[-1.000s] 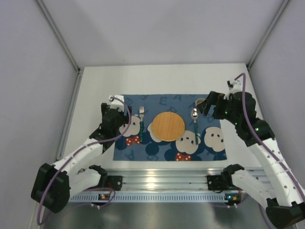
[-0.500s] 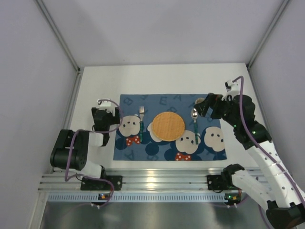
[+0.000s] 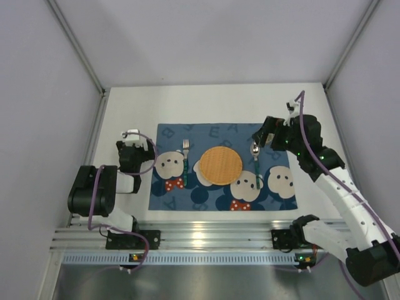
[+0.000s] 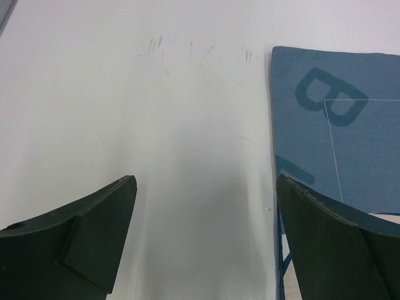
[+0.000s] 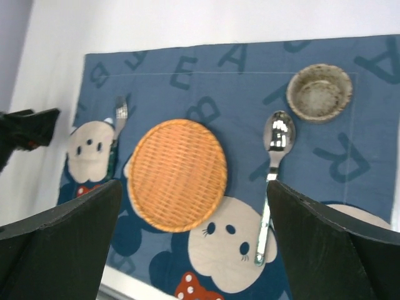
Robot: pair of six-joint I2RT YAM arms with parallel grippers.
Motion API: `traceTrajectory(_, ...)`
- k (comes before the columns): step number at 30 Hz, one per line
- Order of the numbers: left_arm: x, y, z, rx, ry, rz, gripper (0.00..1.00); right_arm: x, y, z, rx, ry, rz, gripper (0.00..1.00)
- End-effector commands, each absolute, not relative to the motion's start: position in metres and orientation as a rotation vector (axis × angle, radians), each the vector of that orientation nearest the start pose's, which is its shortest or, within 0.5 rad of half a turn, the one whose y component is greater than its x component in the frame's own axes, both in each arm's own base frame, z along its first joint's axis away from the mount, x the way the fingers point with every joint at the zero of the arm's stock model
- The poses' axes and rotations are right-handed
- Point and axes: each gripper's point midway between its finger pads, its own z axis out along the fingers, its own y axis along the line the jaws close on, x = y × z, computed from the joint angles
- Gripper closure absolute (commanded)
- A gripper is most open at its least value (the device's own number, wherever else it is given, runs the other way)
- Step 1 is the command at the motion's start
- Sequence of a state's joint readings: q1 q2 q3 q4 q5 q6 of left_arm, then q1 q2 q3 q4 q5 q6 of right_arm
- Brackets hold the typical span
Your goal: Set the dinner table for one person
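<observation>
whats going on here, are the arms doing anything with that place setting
Neither arm holds anything. A place setting lies on the blue mouse-printed cloth placemat: a round woven orange plate in the middle, a green-handled fork on its left, a metal spoon on its right, and a small speckled bowl just beyond the spoon. The right gripper hovers open above the setting. The left gripper is open over the bare white tabletop, beside the placemat's left edge.

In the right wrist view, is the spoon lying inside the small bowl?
No, the spoon lies flat on the blue placemat, below the bowl and apart from it.
</observation>
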State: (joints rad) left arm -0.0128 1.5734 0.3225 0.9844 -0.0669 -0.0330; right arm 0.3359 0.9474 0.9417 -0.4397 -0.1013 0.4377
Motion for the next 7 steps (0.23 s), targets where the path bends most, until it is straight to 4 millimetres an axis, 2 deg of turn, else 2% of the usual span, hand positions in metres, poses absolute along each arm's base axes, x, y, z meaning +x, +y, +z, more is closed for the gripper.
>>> traceTrajectory(1,0.393,0.003,0.081,-0.071,1.738,-0.003,0.02,0.31,0.116,0.27,0.089,1.995,0.423,0.0)
traceTrajectory(5,0.393,0.003,0.082,-0.07,1.736,-0.002,0.02,0.322,0.108,0.275,0.057,1.962,0.338,0.0)
traceTrajectory(7,0.393,0.002,0.082,-0.068,1.736,-0.003,0.02,0.327,0.097,0.266,0.103,1.974,0.269,0.0)
